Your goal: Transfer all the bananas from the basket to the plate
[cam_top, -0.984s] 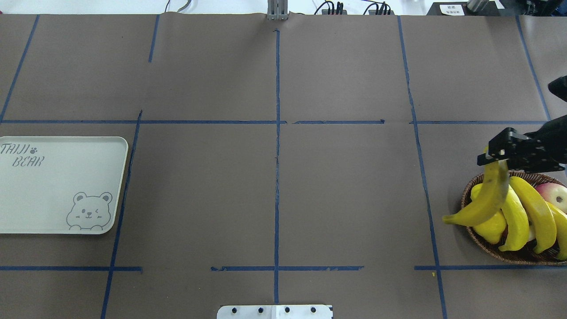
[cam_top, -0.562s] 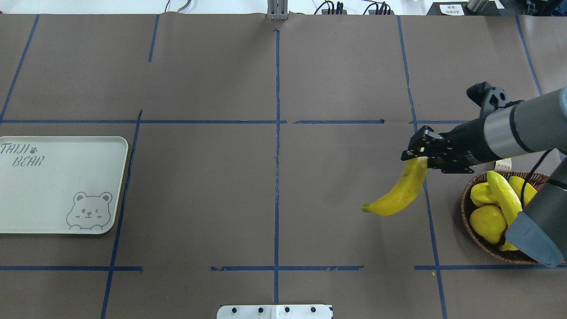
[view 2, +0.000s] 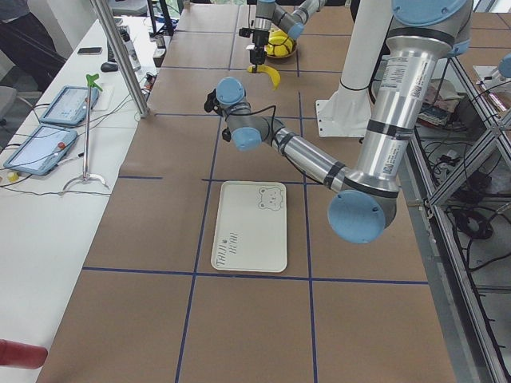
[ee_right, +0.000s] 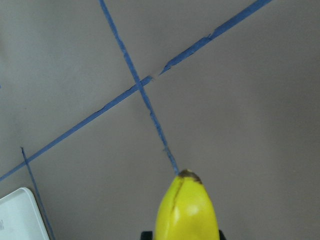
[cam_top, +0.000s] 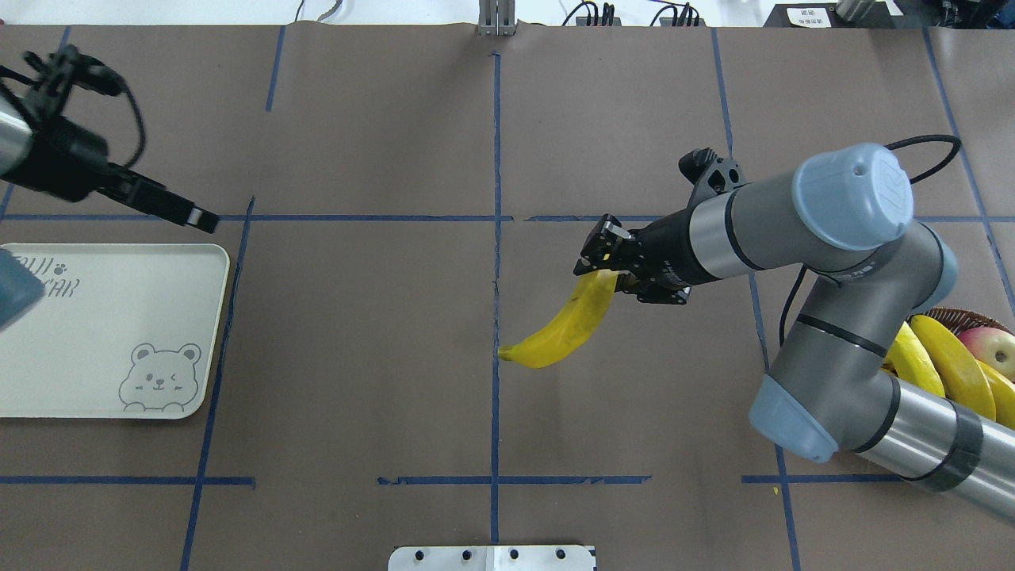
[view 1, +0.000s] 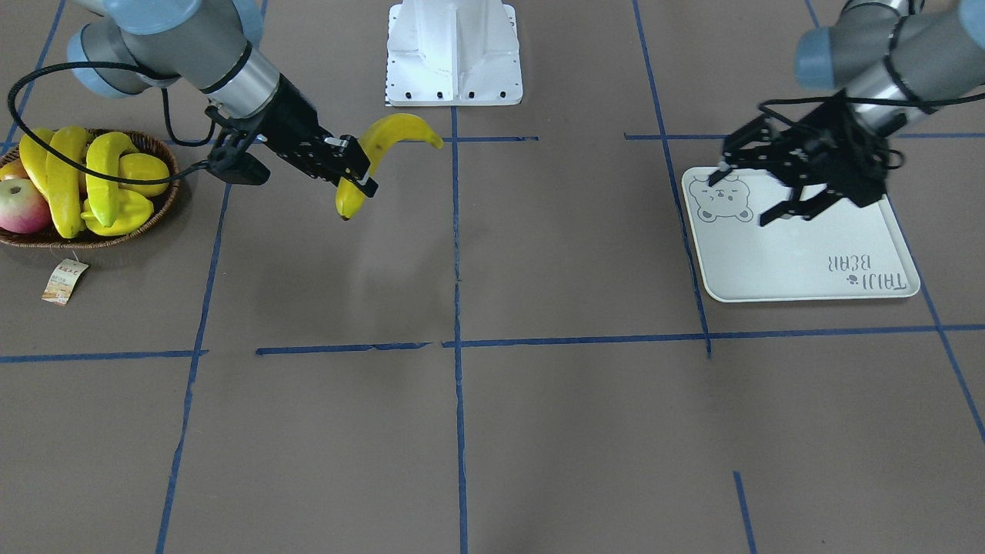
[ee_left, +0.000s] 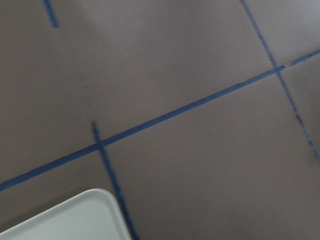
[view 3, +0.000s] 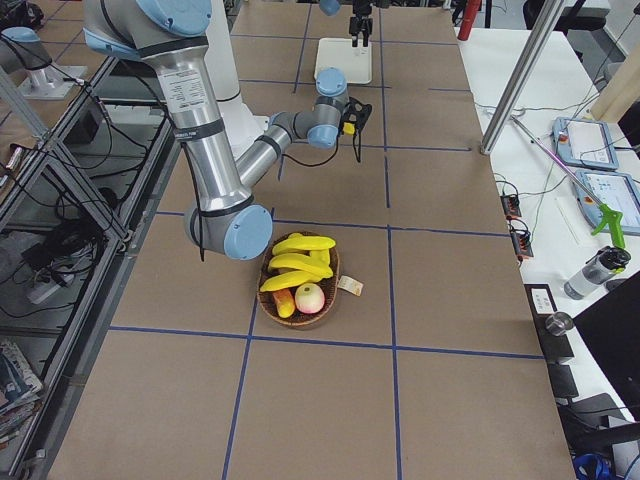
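My right gripper (cam_top: 607, 266) is shut on the dark-tipped end of a yellow banana (cam_top: 564, 323), which hangs in the air above the table's centre line. From across the table the same banana (view 1: 388, 138) curves up out of the right gripper (view 1: 352, 171). Its tip (ee_right: 186, 207) fills the bottom of the right wrist view. More bananas (view 1: 65, 181) lie in the brown wicker basket (view 1: 158, 208) at the table's right end. My left gripper (view 1: 740, 200) hovers open and empty just past the far right corner of the white plate (view 1: 800, 265), also seen from overhead as plate (cam_top: 95, 333).
A red-and-green apple (view 1: 23, 206) and ridged yellow fruit (view 1: 138, 165) share the basket, and a paper tag (view 1: 65, 281) lies beside it. The robot's white base (view 1: 454, 54) stands at the near middle edge. Blue tape lines cross the brown table cover.
My right gripper has carried the banana leftward from above the basket to the table's centre. The left arm has come into view near the plate's far edge.
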Controlling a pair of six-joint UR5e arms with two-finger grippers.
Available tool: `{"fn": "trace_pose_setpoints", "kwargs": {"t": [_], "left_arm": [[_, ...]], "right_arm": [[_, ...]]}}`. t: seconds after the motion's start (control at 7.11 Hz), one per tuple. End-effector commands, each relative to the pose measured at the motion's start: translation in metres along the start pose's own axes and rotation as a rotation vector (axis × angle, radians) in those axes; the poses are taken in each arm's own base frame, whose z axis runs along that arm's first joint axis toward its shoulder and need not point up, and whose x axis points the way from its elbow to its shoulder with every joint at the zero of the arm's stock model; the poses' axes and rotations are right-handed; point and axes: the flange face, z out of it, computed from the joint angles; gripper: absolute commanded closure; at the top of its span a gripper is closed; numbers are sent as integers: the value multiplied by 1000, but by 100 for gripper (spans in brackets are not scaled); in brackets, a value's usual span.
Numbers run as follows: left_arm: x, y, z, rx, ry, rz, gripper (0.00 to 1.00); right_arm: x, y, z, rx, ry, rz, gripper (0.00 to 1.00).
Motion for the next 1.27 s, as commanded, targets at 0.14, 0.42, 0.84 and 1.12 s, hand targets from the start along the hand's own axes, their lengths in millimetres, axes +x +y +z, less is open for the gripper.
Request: {"fn": "trace_pose_setpoints", "kwargs": {"t": [0.14,0.42,0.84,1.12], "left_arm": [[86,-12,52,-40,142,99,1],[126,-18,66,-40,206,167,1],[159,-6,86,-55,281,238,1],[169,-6,93,-61,294,248,1]], "right_arm": [[-34,25,17,-1,-41,-28,97],[-54,38,25,-15,-61,-41,97],[-67,52,35,-8,-79,-52,96],[-74,60,36,-20,-90,-58,96]]}}
